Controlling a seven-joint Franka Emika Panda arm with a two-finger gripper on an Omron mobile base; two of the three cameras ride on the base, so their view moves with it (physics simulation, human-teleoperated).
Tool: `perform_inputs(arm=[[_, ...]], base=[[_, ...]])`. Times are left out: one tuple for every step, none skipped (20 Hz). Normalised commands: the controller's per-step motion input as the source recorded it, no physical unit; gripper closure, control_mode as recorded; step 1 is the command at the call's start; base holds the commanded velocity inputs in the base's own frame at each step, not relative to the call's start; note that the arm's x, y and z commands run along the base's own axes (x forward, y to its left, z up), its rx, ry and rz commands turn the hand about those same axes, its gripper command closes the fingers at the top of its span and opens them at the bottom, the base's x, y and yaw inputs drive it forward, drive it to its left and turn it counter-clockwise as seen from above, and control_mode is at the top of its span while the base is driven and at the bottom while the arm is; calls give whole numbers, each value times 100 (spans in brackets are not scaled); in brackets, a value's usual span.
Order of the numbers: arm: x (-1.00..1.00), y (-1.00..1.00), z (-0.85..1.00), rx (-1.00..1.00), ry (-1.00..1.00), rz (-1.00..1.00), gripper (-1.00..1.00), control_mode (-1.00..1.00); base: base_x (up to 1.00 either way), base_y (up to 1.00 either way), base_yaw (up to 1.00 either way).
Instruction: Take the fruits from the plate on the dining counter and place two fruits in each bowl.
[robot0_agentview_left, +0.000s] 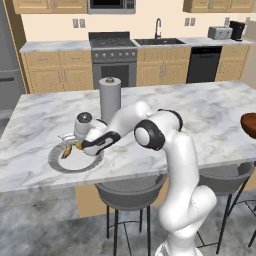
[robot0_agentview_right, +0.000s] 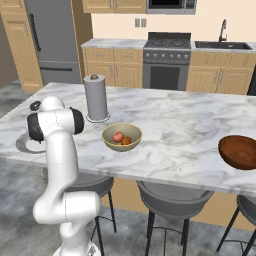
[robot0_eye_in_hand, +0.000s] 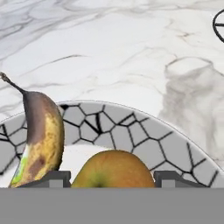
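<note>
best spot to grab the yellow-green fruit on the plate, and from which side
Grip the yellow-green fruit across its round middle, coming straight down from above. It sits low on the plate, whose raised rim blocks a side approach, and the banana lies close beside it, so one finger should probably slip into the gap between them. The gripper already straddles it, fingers either side.

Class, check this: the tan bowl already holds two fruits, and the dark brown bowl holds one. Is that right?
Not quite. The right base view shows the dark brown bowl empty. The tan bowl does hold two fruits: a red one and an orange one.
</note>
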Motion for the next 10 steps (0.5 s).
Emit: perform_inputs(arm=[[0,-21,36,0,7,-6,100,-100],[-22,-29,54,0,7,-6,100,-100],[-28,-24,66,0,9,-7,100,-100],[-36,-31,65,0,9,-6,100,-100],[-55,-34,84,0,8,-8,100,-100],[-49,-11,89,-2,11,-11,100,-100],[-61,-11,100,0,11,-12,100,-100],[-64,-13,100,0,12,-13,100,-100],[-64,-24,100,0,12,-12,100,-100],[-70,-37,100,0,11,-9,100,-100]], base=[[0,0,0],[0,0,0],[0,0,0],[0,0,0],[0,0,0],[0,0,0],[0,0,0],[0,0,0],[0,0,0],[0,0,0]])
